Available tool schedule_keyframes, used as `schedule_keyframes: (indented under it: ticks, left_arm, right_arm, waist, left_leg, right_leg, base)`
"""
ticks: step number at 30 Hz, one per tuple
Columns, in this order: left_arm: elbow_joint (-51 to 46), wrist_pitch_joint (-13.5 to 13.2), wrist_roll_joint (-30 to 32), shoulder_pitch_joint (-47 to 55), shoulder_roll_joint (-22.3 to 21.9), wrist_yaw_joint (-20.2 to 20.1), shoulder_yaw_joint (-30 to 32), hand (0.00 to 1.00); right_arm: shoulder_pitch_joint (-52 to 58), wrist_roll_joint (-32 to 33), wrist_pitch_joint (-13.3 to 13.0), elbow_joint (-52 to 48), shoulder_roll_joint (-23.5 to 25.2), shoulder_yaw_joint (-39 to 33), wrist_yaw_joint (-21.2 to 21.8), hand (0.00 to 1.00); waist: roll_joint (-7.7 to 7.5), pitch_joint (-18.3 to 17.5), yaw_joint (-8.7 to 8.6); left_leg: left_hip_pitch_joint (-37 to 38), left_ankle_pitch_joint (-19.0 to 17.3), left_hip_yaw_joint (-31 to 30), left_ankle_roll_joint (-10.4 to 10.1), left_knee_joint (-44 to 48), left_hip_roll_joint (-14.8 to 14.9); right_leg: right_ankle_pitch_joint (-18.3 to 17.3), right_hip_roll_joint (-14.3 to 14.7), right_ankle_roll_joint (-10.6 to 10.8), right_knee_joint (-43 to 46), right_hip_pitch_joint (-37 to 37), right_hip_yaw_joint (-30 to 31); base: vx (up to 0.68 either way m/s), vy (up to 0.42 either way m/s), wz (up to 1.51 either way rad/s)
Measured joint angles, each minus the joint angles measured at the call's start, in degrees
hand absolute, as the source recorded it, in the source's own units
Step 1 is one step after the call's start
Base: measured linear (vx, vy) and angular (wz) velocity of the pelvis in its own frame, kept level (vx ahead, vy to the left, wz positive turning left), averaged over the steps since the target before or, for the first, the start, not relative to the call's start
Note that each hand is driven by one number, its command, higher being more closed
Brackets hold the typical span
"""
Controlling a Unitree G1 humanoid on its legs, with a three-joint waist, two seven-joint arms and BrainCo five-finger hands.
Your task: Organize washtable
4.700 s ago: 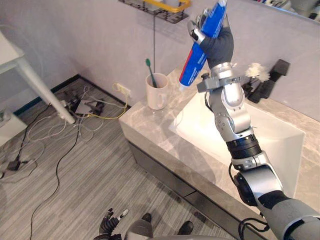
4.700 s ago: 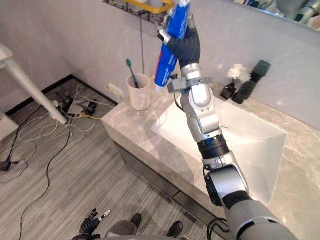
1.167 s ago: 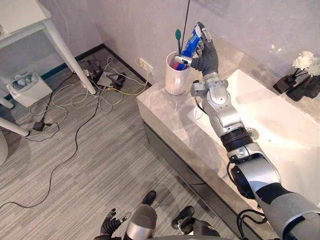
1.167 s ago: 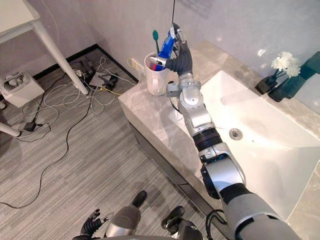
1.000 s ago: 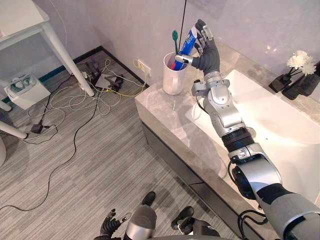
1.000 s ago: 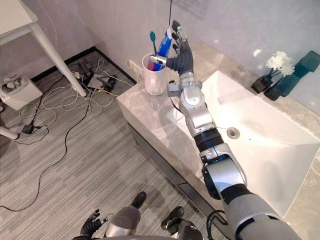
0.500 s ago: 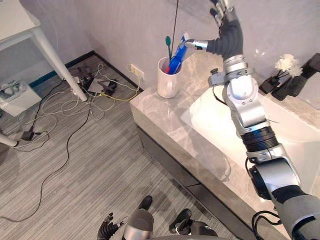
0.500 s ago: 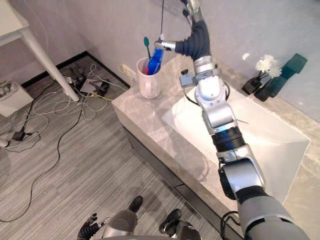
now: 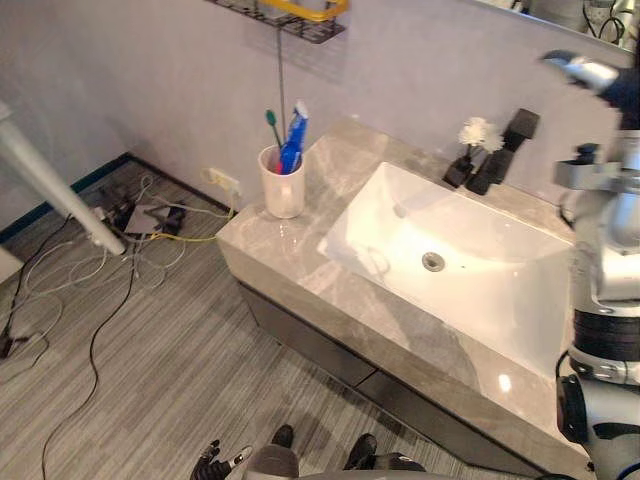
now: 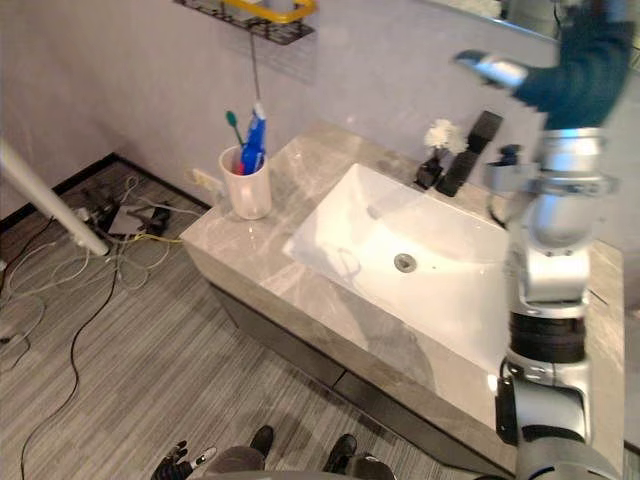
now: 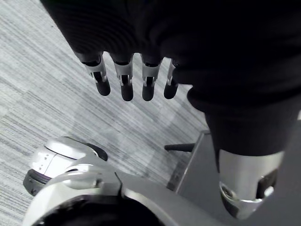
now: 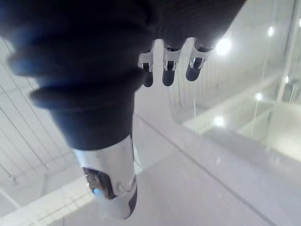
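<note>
marble counter (image 9: 300,272): cup (image 9: 283,190) holds toothpaste (image 9: 293,138), toothbrush (image 9: 271,121); right hand (image 10: 582,68) raised, fingers (image 12: 169,73) relaxed.

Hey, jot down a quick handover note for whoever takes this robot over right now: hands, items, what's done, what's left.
Right hand: open, empty, raised high over the counter's right side.
Left hand: open, empty, hanging low over the floor.
Toothpaste tube and toothbrush stand in the white cup at the counter corner, beside the sink.
Done: tube is in the cup.
Left: probably only lowering the right arm.
</note>
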Motion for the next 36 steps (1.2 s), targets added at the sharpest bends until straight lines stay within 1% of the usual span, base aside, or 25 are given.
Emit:
schedule_keyframes:
  ticks: [1, 2, 3, 5, 6, 7, 8, 10, 11, 12, 13, 14, 15, 17, 18, 19, 20, 23, 25, 27, 29, 31, 32, 34, 36]
  left_arm:
    - [0.0, 0.0, 0.0, 0.0, -0.2, 0.0, 0.2, 0.0]
    - [0.0, 0.0, 0.0, 0.1, -0.5, 0.0, 0.7, 0.0]
    - [0.1, 0.0, -0.2, 0.1, -1.1, 0.0, 1.7, 0.0]
    - [0.3, 0.0, -0.3, 0.0, -1.3, 0.0, 2.0, 0.0]
    - [1.2, -0.1, -0.3, -0.1, -1.4, 0.0, 2.0, 0.0]
    - [1.7, -0.1, -0.3, -0.1, -1.5, 0.0, 2.1, 0.0]
    - [2.4, 0.0, -0.4, 0.0, -1.7, 0.0, 2.5, 0.0]
    - [2.4, 0.0, -0.5, -0.2, -2.2, -0.1, 3.6, 0.0]
    - [2.4, 0.0, -0.5, -0.2, -2.8, -0.1, 4.9, 0.0]
    - [2.4, 0.0, -0.4, -0.2, -3.1, -0.1, 5.4, 0.0]
    - [2.3, 0.0, -0.4, -0.3, -3.9, 0.0, 6.8, 0.0]
    - [2.3, 0.0, -0.5, -0.6, -5.0, 0.0, 8.6, 0.0]
    - [2.2, 0.0, -0.5, -0.7, -5.2, 0.0, 8.9, 0.0]
    - [1.9, 0.0, -0.5, -1.8, -7.0, 0.0, 10.8, 0.0]
    - [1.8, 0.0, -0.6, -1.9, -7.3, 0.0, 11.0, 0.0]
    - [1.6, 0.0, -0.9, -2.3, -8.1, 0.0, 11.0, 0.0]
    - [1.1, 0.1, -1.1, -2.5, -9.1, 0.0, 11.0, 0.0]
    - [0.6, 0.1, -1.9, -3.2, -10.6, 0.1, 11.0, 0.0]
    - [0.6, 0.1, -2.1, -3.6, -11.4, 0.3, 11.0, 0.0]
    - [0.6, 0.1, -2.5, -4.1, -11.9, 0.8, 11.0, 0.0]
    - [0.7, 0.1, -2.8, -4.3, -12.1, 1.4, 11.0, 0.0]
    - [0.9, 0.1, -4.1, -4.3, -12.2, 1.7, 10.6, 0.0]
    - [1.1, 0.1, -4.3, -4.3, -12.3, 1.9, 10.4, 0.0]
    - [1.1, 0.1, -4.4, -4.3, -12.4, 2.5, 9.8, 0.0]
    - [1.1, 0.1, -5.4, -4.4, -12.3, 2.7, 9.1, 0.0]
  right_arm:
    - [2.1, 1.1, -0.9, -0.1, -0.1, -4.3, -0.6, 0.0]
    - [3.2, 1.2, -1.3, 0.0, -0.1, -6.2, -1.0, 0.0]
    - [7.0, 1.7, -1.7, 0.0, -0.2, -11.8, -2.3, 0.0]
    - [9.9, 2.3, -1.7, 0.0, -0.1, -15.0, -2.7, 0.0]
    - [12.7, 2.9, -1.6, 0.1, 0.0, -17.4, -3.3, 0.0]
    - [14.9, 2.9, -1.6, 0.1, 0.5, -19.2, -3.5, 0.0]
    - [18.6, 3.3, -1.6, 0.1, 2.2, -22.0, -3.8, 0.0]
    - [22.3, 3.3, -1.5, 0.2, 4.8, -24.9, -4.6, 0.0]
    - [26.2, 2.8, -1.3, 0.1, 8.5, -26.4, -5.4, 0.0]
    - [28.0, 2.0, -1.1, 0.1, 9.9, -26.7, -5.9, 0.0]
    - [31.8, 0.8, -0.6, 0.0, 13.5, -27.0, -6.5, 0.0]
    - [35.2, -1.1, 0.8, -0.8, 17.7, -27.1, -7.3, 0.0]
    - [35.9, -1.5, 1.3, -1.1, 18.6, -27.1, -7.4, 0.0]
    - [41.7, -4.3, 3.6, -4.5, 26.9, -26.8, -8.7, 0.0]
    - [42.8, -4.9, 4.0, -5.1, 28.5, -26.7, -9.1, 0.0]
    - [44.5, -6.0, 5.2, -6.4, 31.4, -26.2, -10.0, 0.0]
    - [45.7, -6.6, 5.7, -7.4, 33.7, -24.9, -10.9, 0.0]
    - [48.3, -8.1, 6.6, -8.3, 38.5, -22.5, -12.5, 0.0]
    - [49.7, -7.9, 7.5, -7.8, 40.2, -21.9, -13.8, 0.0]
    - [50.3, -7.4, 7.5, -4.3, 40.4, -21.8, -14.9, 0.0]
    - [50.3, -5.4, 7.6, 0.7, 40.8, -21.6, -15.8, 0.0]
    - [50.2, -2.4, 7.5, 8.1, 40.7, -20.1, -16.0, 0.0]
    - [50.2, -1.4, 7.5, 10.1, 40.7, -19.6, -16.0, 0.0]
    - [50.2, 0.7, 7.6, 18.6, 40.6, -17.3, -15.5, 0.0]
    - [50.0, 1.6, 8.3, 28.1, 40.2, -13.7, -13.3, 0.0]
  waist:
    - [0.26, -0.4, -1.05]
    - [0.36, -0.7, -1.42]
    - [0.65, -1.4, -1.76]
    - [0.84, -1.8, -2.14]
    - [1.12, -2.3, -3.23]
    - [1.28, -2.3, -3.77]
    - [1.45, -2.6, -4.79]
    - [1.35, -3.0, -5.33]
    - [1.67, -3.7, -6.15]
    - [1.41, -3.8, -6.25]
    - [1.59, -4.3, -6.43]
    - [1.62, -4.6, -6.43]
    - [1.72, -4.7, -6.44]
    - [2.66, -5.2, -6.6]
    - [2.85, -5.4, -6.84]
    - [3.14, -5.5, -7.38]
    - [3.24, -5.6, -7.52]
    - [3.37, -5.6, -7.59]
    - [3.68, -5.6, -7.79]
    - [3.98, -5.6, -7.75]
    - [4.06, -5.6, -7.66]
    - [4.35, -5.5, -7.69]
    - [4.47, -5.5, -7.71]
    - [4.75, -5.3, -7.68]
    - [4.85, -5.2, -7.57]
  left_leg:
    - [0.1, -0.2, 0.4, 0.2, -0.1, 0.0]
    - [0.1, -0.2, 0.8, 0.3, -0.2, -0.1]
    - [0.2, -0.8, 2.3, 0.7, -0.4, -0.1]
    - [0.2, -0.9, 3.1, 0.8, -0.5, -0.2]
    - [0.1, -1.0, 3.6, 0.9, -0.6, -0.3]
    - [0.2, -1.0, 4.2, 0.9, -0.6, -0.4]
    - [0.4, -1.1, 5.0, 0.9, -0.6, -0.6]
    - [0.4, -1.4, 5.8, 1.0, -0.6, -0.7]
    - [0.4, -2.0, 6.7, 1.1, -0.4, -0.6]
    - [0.4, -2.3, 6.9, 1.1, -0.3, -0.6]
    - [0.4, -2.6, 7.8, 1.1, 0.0, -0.5]
    - [0.3, -3.2, 8.4, 1.2, 0.5, -0.5]
    - [0.3, -3.3, 8.6, 1.2, 0.6, -0.5]
    - [0.3, -4.8, 9.7, 1.4, 2.3, -0.4]
    - [0.4, -5.1, 9.8, 1.5, 2.6, -0.4]
    - [0.5, -5.8, 10.4, 1.5, 3.7, -0.3]
    - [0.5, -6.6, 11.5, 1.5, 4.6, -0.2]
    - [0.8, -8.7, 14.0, 1.5, 6.6, 0.5]
    - [1.4, -9.5, 14.3, 1.5, 7.3, 0.7]
    - [2.0, -9.8, 14.6, 1.7, 7.5, 0.7]
    - [2.4, -10.0, 14.8, 1.8, 7.6, 0.7]
    - [3.5, -10.1, 15.4, 1.7, 7.1, 0.7]
    - [3.8, -10.2, 15.8, 1.6, 7.1, 0.7]
    - [4.6, -10.2, 17.9, 1.5, 7.0, 1.0]
    - [5.4, -10.2, 18.9, 1.5, 6.5, 1.1]
  right_leg:
    - [0.9, 0.4, 0.1, -1.6, 0.6, 0.3]
    - [1.4, 0.6, 0.1, -2.5, 0.7, 0.8]
    - [3.0, 1.2, -0.1, -5.1, 1.0, 2.4]
    - [4.1, 1.5, -0.1, -6.8, 1.3, 3.2]
    - [5.1, 1.7, 0.3, -8.2, 1.6, 3.8]
    - [5.6, 1.8, 0.5, -9.0, 1.8, 4.2]
    - [6.4, 2.0, 0.5, -10.3, 2.2, 5.0]
    - [6.8, 2.1, 0.6, -11.2, 2.2, 5.8]
    - [6.9, 2.2, 0.7, -11.5, 2.1, 6.2]
    - [6.9, 2.2, 0.8, -11.5, 2.1, 6.3]
    - [6.8, 2.4, 0.8, -11.6, 2.1, 6.5]
    - [6.6, 2.5, 0.5, -11.6, 2.1, 7.2]
    - [6.6, 2.5, 0.5, -11.6, 2.2, 7.4]
    - [6.4, 2.5, 0.6, -11.5, 2.6, 7.9]
    - [6.4, 2.5, 0.6, -11.5, 2.8, 7.9]
    - [6.2, 2.5, 0.8, -11.5, 3.2, 8.1]
    - [6.2, 2.6, 0.8, -11.5, 3.4, 8.6]
    - [6.1, 2.9, 0.8, -10.9, 3.6, 9.3]
    - [5.7, 3.0, 1.0, -10.6, 4.2, 9.4]
    - [5.1, 2.8, 1.0, -9.5, 4.2, 9.5]
    - [4.5, 2.7, 1.0, -8.4, 4.2, 9.5]
    - [3.1, 2.2, 1.2, -6.0, 4.0, 9.5]
    - [2.6, 2.1, 1.3, -5.3, 4.0, 9.5]
    - [1.5, 1.5, 1.9, -3.2, 4.0, 9.4]
    - [0.8, 1.5, 1.9, -2.4, 4.0, 9.6]
  base:
    - [-0.01, 0.027, -0.15]
    - [0.01, 0.048, -0.45]
    - [0.01, 0.043, -0.47]
    - [0.02, 0.034, -0.36]
    - [0.03, 0.027, -0.26]
    - [0.06, 0.044, -0.33]
    - [0.04, 0.035, -0.28]
    - [0.04, 0.033, -0.28]
    - [0.04, 0.031, -0.22]
    - [0.06, 0.039, -0.23]
    - [0.04, 0.036, -0.23]
    - [0.03, 0.036, -0.25]
    - [0.03, 0.037, -0.25]
    - [0.04, 0.038, -0.18]
    - [0.05, 0.047, -0.13]
    - [0.05, 0.058, -0.21]
    - [0.03, 0.049, -0.28]
    - [0.02, 0.04, -0.41]
    - [0.04, 0.033, -0.15]
    - [0.04, 0.044, -0.06]
    - [0.04, 0.046, 0.0]
    - [0.04, 0.041, 0.02]
    - [0.04, 0.041, 0.05]
    - [0.02, 0.04, 0.07]
    - [0.02, 0.006, -0.01]
